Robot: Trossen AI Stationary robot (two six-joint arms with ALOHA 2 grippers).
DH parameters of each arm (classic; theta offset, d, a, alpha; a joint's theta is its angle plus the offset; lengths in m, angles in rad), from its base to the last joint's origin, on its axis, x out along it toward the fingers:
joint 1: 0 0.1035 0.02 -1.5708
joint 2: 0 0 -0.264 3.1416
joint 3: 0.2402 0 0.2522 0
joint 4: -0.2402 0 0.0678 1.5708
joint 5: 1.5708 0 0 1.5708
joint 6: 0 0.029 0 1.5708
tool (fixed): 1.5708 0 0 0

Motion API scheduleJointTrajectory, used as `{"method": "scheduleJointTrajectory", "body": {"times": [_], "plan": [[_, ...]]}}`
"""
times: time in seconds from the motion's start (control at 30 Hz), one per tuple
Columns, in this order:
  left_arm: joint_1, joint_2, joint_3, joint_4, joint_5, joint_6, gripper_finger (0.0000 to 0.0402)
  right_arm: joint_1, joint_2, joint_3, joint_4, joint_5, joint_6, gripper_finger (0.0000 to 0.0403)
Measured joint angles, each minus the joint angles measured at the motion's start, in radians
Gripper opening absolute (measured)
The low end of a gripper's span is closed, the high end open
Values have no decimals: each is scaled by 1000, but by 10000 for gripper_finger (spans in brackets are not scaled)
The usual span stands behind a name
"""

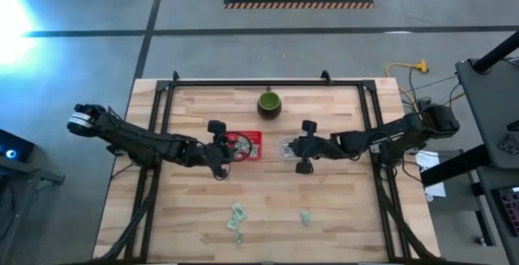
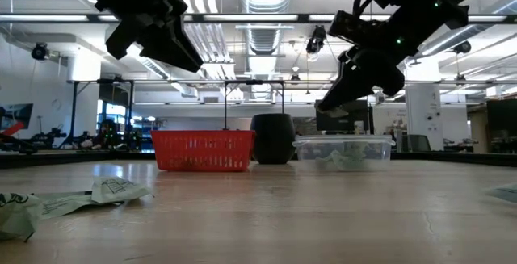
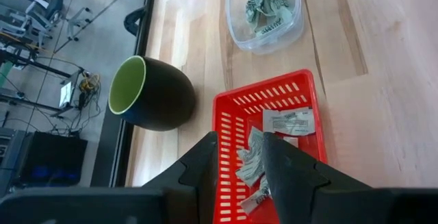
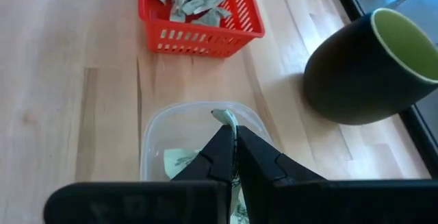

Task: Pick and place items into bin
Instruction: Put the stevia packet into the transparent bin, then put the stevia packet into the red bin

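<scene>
- Across your wooden slat table (image 1: 324,208), both dark arms reach inward from 9 and 3 o'clock toward the middle.
- Your left gripper (image 3: 241,157) hangs above the red basket (image 1: 246,146), fingers spread, nothing pinched between them.
- Your right gripper (image 4: 235,157) hangs over the clear plastic tub (image 4: 156,133), fingers pressed together on one pale green-and-white wrapped item (image 4: 226,119).
- At 12 o'clock from the basket you have the dark round cup (image 1: 269,103), smooth, with a light green inside.
- That basket is slotted plastic mesh and holds several crumpled wrapped items (image 3: 254,157).
- At 3 o'clock from the basket, the tub is rounded and see-through, with more items (image 3: 265,6) inside.
- Toward 6 o'clock, a few loose crinkled items (image 1: 236,216) lie on the bare wood.
</scene>
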Motion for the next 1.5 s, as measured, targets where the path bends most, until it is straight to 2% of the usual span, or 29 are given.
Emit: {"method": "scheduleJointTrajectory", "body": {"times": [0.2,0.43,0.73,0.9,1.07,1.2,1.5], "plan": [[0,0,0,0,1,0,99,-12,2,-3,2,-6,15,9],[0,0,-1,0,1,0,99,-69,7,-16,21,3,118,14],[0,0,-2,0,1,-1,99,-81,7,-32,23,2,138,76],[0,0,-2,0,8,-8,99,-77,5,-30,19,2,83,111],[0,0,-2,0,181,-44,99,-50,-13,-13,13,-4,49,128],[-8,0,-3,0,334,-133,99,-10,-49,-4,-20,-5,32,129],[-139,67,-21,1,391,-166,84,76,-173,-10,-48,-4,33,110]]}}
